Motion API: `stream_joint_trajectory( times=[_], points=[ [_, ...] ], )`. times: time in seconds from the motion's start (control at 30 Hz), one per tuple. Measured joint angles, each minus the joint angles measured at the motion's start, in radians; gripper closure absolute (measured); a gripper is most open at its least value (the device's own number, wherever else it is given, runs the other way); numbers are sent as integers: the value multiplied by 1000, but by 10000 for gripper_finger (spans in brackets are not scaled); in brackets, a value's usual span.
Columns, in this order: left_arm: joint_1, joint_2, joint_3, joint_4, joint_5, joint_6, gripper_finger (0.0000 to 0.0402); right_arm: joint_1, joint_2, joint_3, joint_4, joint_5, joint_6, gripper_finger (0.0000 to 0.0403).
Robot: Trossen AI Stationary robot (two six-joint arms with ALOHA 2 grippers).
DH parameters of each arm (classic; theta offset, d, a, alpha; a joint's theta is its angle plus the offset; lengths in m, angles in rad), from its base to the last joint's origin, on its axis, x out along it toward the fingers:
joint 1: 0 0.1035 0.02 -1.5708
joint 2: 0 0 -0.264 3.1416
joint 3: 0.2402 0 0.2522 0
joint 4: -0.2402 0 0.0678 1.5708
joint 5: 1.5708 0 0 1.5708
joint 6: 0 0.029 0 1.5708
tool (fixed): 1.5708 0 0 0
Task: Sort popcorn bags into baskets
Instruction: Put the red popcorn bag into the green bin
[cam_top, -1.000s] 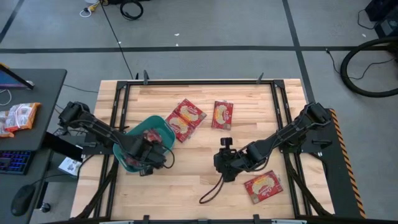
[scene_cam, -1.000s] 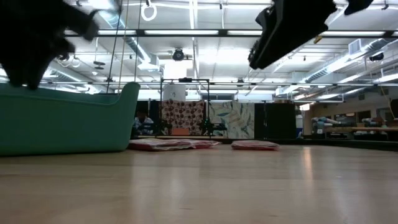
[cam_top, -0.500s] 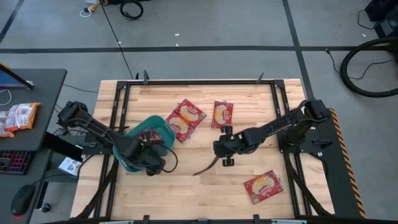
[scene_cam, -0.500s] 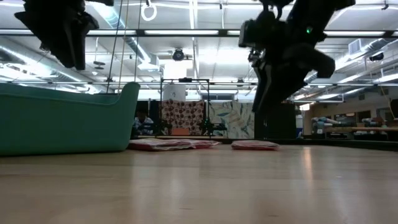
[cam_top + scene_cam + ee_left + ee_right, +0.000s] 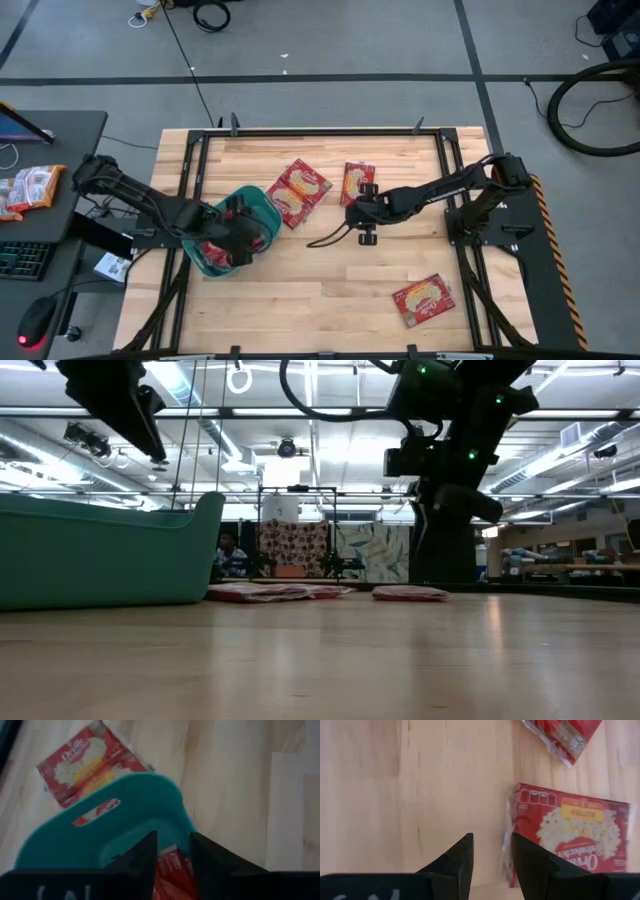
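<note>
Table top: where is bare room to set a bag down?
Bare wood lies along the near edge between the teal basket and the lone popcorn bag. Crowded: the centre, where three bags lie by the right hand.

Ahead of the right gripper we have one popcorn bag lying flat just past its slightly parted fingertips, and beyond that, off to one side, the overlapping pair of bags, while the bare wood of the table behind it runs free as far as the lone bag near the front edge. The left gripper sits above the teal basket, whose raised rim is lower than its fingertips (red packets already cover the floor below its fingers), so we find clear passage sideways over the rim as well as upward.
</note>
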Motion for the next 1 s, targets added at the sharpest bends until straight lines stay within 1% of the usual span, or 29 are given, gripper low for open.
stream_joint_trajectory(
  times=[0.07, 0.3, 0.47, 0.53, 0.63, 0.8, 0.9, 1.0],
  points=[
    [-1, -33, -24, 39, -21, 18, 285, 0, 6, -3, 30, 39, -27, 266],
    [-15, -160, -41, 54, -49, 18, 285, -15, 5, -92, 343, 62, -113, 263],
    [-31, -232, -41, 64, -72, 17, 285, -25, 5, -180, 550, 69, -159, 247],
    [-32, -253, -41, 79, -84, 18, 285, -33, 11, -212, 606, 93, -160, 237],
    [-32, -267, -41, 89, -88, 30, 285, -49, 36, -227, 641, 117, -162, 220],
    [-32, -273, -41, 96, -87, 44, 285, -64, 127, -188, 652, 143, -187, 198],
    [-32, -273, -41, 94, -86, 45, 285, -69, 162, -172, 656, 152, -190, 192],
    [-32, -273, -41, 93, -71, 45, 285, -68, 181, -171, 642, 202, -186, 191]
  ],
)
